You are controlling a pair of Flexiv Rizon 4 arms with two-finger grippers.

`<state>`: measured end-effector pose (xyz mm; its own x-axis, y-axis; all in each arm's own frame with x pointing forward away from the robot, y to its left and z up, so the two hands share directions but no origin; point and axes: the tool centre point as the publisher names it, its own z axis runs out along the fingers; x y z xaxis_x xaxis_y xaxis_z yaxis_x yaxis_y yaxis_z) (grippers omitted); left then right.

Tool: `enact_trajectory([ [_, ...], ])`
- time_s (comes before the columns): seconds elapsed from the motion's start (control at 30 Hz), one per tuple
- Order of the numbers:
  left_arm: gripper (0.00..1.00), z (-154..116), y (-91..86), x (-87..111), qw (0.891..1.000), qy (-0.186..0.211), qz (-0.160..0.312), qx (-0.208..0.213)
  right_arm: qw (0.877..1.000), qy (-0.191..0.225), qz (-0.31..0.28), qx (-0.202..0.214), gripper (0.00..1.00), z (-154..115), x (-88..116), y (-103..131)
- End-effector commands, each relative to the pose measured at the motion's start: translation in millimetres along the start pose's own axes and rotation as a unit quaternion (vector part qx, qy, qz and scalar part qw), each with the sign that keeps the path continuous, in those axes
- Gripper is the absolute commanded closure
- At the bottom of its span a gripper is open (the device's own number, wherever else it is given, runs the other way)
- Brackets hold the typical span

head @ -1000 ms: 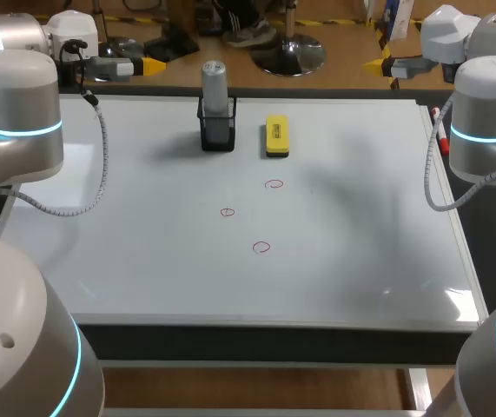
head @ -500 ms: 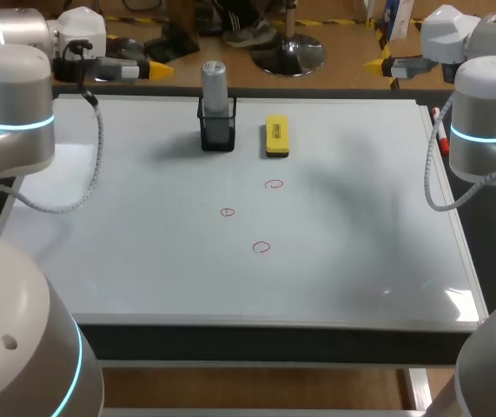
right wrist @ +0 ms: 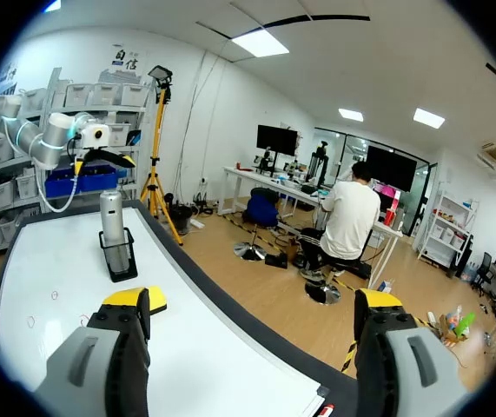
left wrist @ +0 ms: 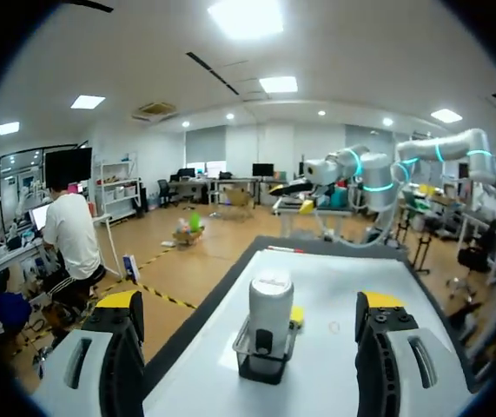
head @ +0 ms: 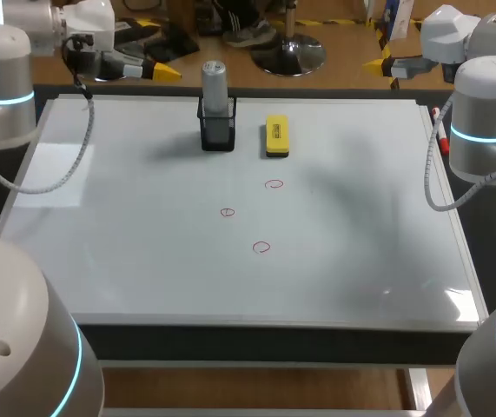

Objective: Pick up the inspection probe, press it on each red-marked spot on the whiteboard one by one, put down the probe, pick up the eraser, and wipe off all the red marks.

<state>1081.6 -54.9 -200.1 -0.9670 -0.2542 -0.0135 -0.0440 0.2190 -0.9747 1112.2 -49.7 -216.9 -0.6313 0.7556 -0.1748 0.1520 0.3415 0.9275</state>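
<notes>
Whiteboard (head: 143, 261) white; three marks (head: 261, 247) red, thin circles; eraser (head: 276, 136) yellow; probe (head: 214, 82) silver-grey; holder (head: 217, 139) black; arms (head: 482, 104) pale grey, cyan glowing rings; fingertips (left wrist: 119, 301) bright yellow; marker (head: 443, 142) red.

The right hand (right wrist: 254, 302) has its two yellow-tipped fingers (right wrist: 127, 300) spread wide with nothing between them. Ahead of it and off to one side lies the whiteboard (right wrist: 65, 261). The silver probe (right wrist: 111, 217) stands upright there in a black holder (right wrist: 119, 262). A yellow eraser (right wrist: 157, 304) shows just past one fingertip, partly hidden by it. Three small red marks (right wrist: 54, 295) lie on the board beside the holder, apart from it. Beyond the probe, the left arm (right wrist: 43, 139) holds its hand (right wrist: 113, 158) over the board's far end.
</notes>
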Motion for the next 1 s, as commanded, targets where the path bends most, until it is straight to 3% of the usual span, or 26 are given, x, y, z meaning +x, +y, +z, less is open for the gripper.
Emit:
enact_trajectory([
  [0.03, 0.0, 7, 3.9, -1.9, 0.995, 0.096, 0.014, 0.028, 1.0, 0.001, 0.0, 0.0, 0.0, 0, -1, 0],
  [0.2, 0.0, 19, 5.4, 6.7, 0.991, 0.13, 0.008, 0.043, 1.0, 0.001, 0.0, 0.0, 0.0, 0, -1, 0],
  [0.5, 0.0, 43, 17.4, 22.4, 0.986, 0.157, -0.012, 0.051, 1.0, 0.001, 0.0, 0.0, 0.0, 0, -1, 0],
  [1.0, 0.0, 73, 34.7, 35.2, 0.989, 0.144, -0.007, 0.031, 1.0, 0.001, 0.0, 0.0, 0.0, 0, -1, 0],
])
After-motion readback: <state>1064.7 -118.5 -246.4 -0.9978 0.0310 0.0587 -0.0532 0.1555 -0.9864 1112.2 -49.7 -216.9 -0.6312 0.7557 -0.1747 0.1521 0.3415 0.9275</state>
